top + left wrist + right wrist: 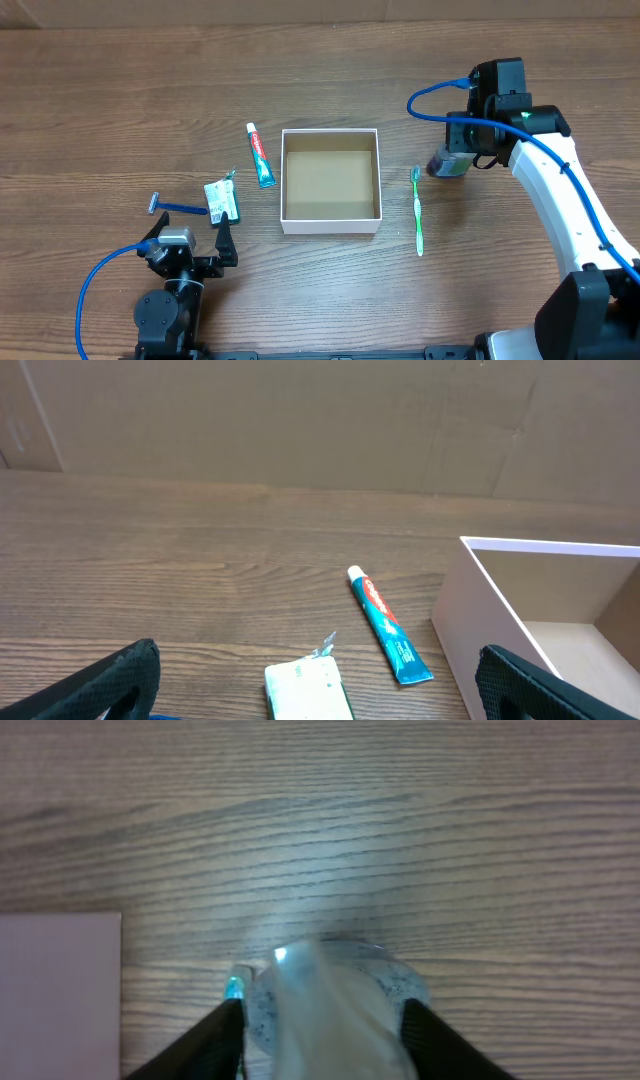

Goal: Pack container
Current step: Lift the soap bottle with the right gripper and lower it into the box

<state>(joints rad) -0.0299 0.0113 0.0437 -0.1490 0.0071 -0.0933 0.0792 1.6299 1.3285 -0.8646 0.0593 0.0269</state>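
The box [330,226] sits open at mid-counter [120,90], with toothpaste [260,156] just to its left and a toothbrush [418,212] just to its right. The left fingers [110,682] are spread wide, holding nothing. The right fingers [215,1042] flank a clear speckled item [330,1010] beside the toothbrush. I cannot tell whether they clamp it.

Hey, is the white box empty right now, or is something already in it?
Empty: the container shows a bare brown floor, and the toothpaste and toothbrush lie outside it.
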